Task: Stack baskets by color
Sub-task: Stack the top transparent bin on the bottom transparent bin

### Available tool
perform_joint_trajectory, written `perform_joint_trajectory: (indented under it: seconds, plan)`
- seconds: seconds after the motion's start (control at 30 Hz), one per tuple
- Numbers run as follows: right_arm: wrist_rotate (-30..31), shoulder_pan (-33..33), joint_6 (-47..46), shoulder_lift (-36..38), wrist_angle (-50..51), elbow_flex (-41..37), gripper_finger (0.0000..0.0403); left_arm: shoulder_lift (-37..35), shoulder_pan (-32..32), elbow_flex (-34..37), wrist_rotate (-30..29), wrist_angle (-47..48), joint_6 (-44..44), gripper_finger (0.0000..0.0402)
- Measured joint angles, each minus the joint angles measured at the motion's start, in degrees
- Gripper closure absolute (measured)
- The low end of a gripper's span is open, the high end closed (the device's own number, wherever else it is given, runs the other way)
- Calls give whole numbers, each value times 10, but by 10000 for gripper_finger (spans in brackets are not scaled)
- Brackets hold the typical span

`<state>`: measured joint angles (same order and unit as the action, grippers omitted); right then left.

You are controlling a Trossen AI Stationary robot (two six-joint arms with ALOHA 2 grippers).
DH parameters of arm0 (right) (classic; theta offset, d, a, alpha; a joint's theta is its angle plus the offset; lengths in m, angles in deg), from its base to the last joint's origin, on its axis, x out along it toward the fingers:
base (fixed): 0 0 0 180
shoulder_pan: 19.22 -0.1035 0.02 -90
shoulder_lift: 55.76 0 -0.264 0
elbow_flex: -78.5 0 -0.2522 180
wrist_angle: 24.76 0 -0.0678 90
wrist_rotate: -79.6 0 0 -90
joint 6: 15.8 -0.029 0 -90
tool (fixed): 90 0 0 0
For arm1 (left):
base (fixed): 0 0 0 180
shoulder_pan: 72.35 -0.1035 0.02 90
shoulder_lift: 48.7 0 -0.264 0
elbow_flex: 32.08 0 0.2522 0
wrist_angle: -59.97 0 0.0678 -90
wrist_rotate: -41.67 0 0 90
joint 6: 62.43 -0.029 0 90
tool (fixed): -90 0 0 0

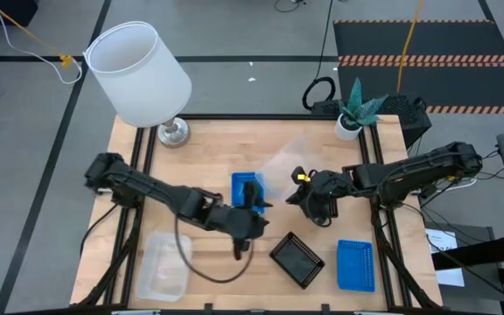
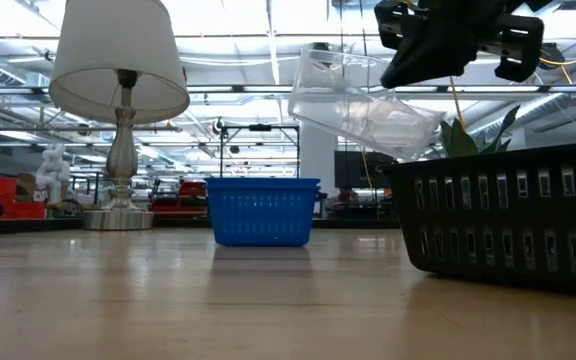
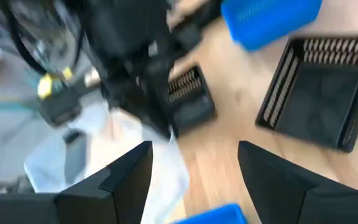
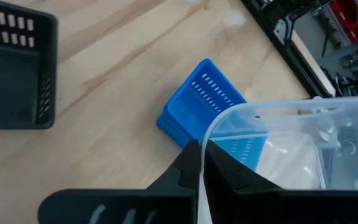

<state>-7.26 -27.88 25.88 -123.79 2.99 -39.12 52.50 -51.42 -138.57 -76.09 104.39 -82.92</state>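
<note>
My right gripper (image 1: 297,188) is shut on a clear basket (image 1: 283,164), which is held in the air over the middle of the table. Beneath it a blue basket (image 1: 240,185) stands on its bottom on the wood. My left gripper (image 1: 254,203) is open high above the table, with nothing between its fingers (image 3: 129,174). On the table's near side are a second clear basket (image 1: 164,265) at the left, a black basket (image 1: 297,260) and another blue basket (image 1: 354,264). My right gripper pinches the clear basket's wall at its rim (image 4: 199,149) between its two fingers, one finger inside the basket and one outside. The fingers slant down from the table's right side. The basket (image 2: 363,105) is lifted clear of the table and tilted.
A lamp with a white shade (image 1: 138,72) stands at the far left corner, and a small potted plant (image 1: 353,112) at the far right corner. Bare wood lies along the table's left side and far edge.
</note>
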Motion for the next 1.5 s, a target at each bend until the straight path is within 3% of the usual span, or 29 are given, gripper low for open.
perform_joint_trajectory:
  seconds: [0.17,0.67,0.83,0.93,1.1,1.37,1.5]
  plan:
    - [-2,-1,-3,0,18,0,401,65,-22,-74,-6,122,24,163]
    - [-16,-3,-1,0,22,0,401,79,-52,-81,-31,107,-44,160]
    - [-18,-19,33,0,22,0,401,79,-95,-81,71,112,-45,160]
    - [-18,-24,45,0,25,0,401,79,-106,-81,93,112,-46,167]
    - [-18,-24,56,0,31,0,401,79,-118,-81,143,130,-66,223]
    - [-13,-24,75,-3,30,0,401,79,-119,-81,162,160,-69,378]
    - [3,-24,69,-4,27,0,389,79,-114,-81,144,165,-63,390]
